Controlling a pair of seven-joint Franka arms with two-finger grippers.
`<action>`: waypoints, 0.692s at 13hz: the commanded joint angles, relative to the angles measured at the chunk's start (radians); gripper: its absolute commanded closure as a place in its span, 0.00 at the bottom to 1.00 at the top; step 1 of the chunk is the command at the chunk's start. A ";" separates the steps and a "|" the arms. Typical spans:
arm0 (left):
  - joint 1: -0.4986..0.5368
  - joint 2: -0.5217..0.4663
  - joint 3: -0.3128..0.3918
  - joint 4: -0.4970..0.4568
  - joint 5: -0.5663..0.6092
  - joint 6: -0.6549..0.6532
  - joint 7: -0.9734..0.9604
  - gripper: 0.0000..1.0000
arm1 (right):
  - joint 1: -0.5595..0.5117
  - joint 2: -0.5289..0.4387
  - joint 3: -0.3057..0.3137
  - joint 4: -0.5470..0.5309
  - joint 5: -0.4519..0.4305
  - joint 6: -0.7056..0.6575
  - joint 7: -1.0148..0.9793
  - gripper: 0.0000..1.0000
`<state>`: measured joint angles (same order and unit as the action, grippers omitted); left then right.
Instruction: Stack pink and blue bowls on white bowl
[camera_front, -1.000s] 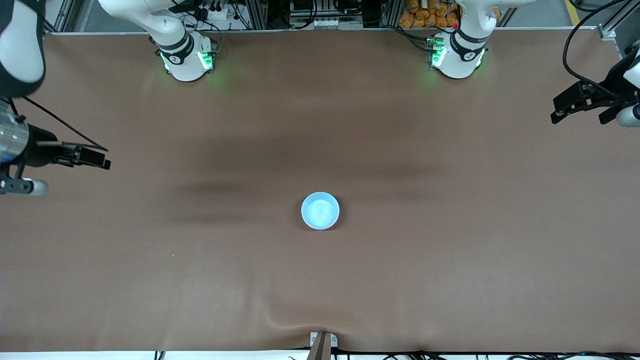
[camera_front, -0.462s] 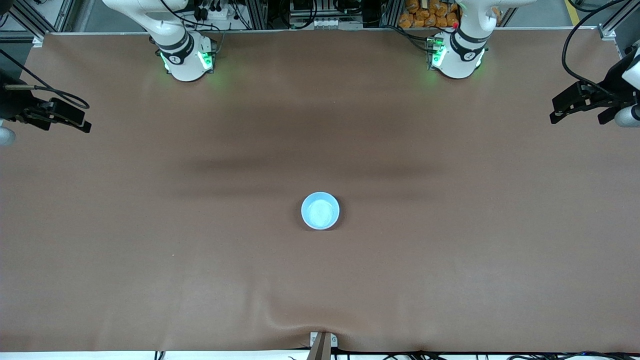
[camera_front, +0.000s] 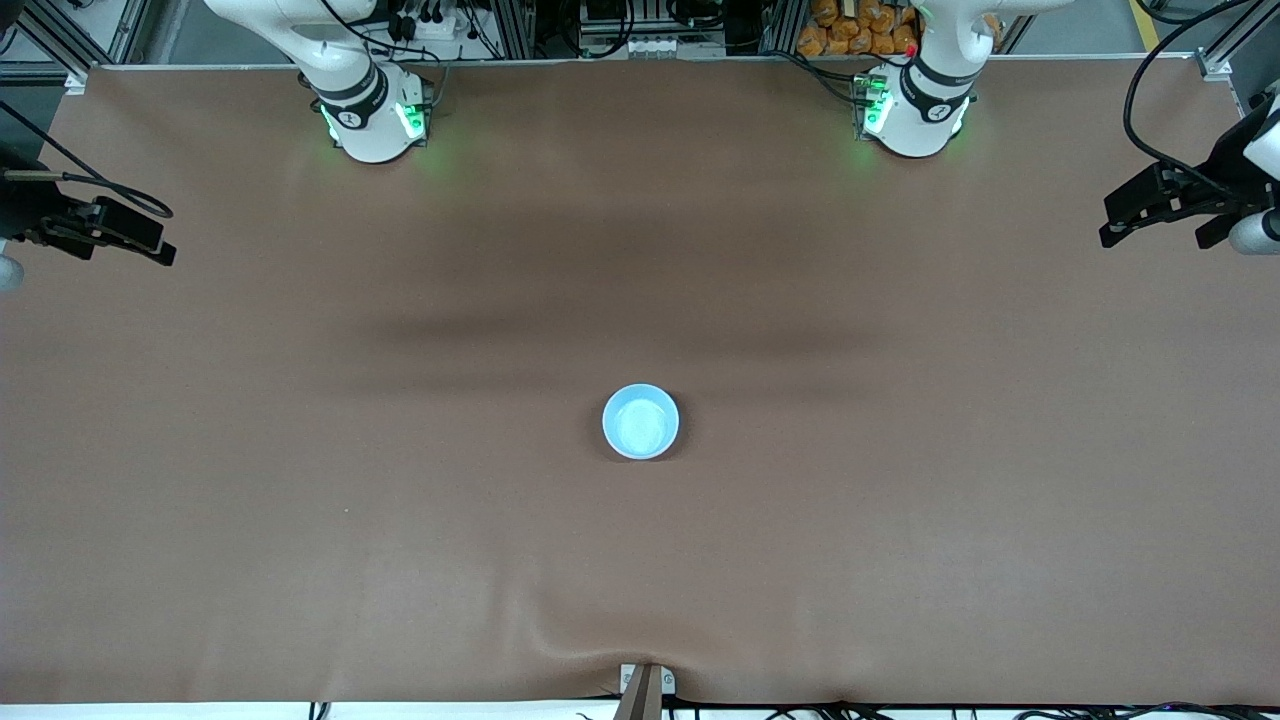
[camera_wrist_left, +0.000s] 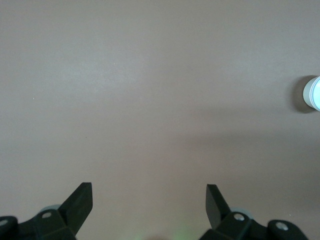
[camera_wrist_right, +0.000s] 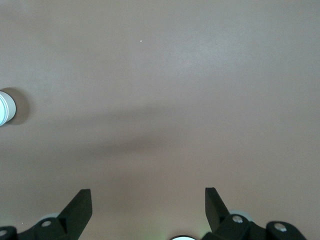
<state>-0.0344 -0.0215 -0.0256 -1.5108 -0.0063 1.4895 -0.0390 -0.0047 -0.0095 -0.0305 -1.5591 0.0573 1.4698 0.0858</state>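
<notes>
Brown table (camera_front: 300, 500) holds blue bowl (camera_front: 640, 421) (grippers wide)

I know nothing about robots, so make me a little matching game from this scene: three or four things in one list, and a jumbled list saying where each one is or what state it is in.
Things:
1. blue bowl
2. left claw
3. right claw
4. table

Places or states:
A. open, over the table's edge at the right arm's end
B. covered in plain brown
C. open, over the table's edge at the left arm's end
D. upright in the middle of the table, top of a stack, with nothing gripping it

Pairs: 1-D, 2-C, 3-A, 4-B
</notes>
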 joint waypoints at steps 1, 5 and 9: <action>-0.002 0.000 -0.002 0.000 0.003 0.003 -0.005 0.00 | 0.014 -0.015 -0.011 -0.019 -0.028 0.007 -0.004 0.00; -0.004 0.000 -0.002 0.000 0.003 0.003 -0.002 0.00 | 0.022 -0.017 -0.005 -0.018 -0.079 0.003 -0.004 0.00; -0.004 0.002 -0.004 0.000 0.003 0.003 -0.004 0.00 | 0.020 -0.017 -0.005 -0.016 -0.079 -0.002 -0.003 0.00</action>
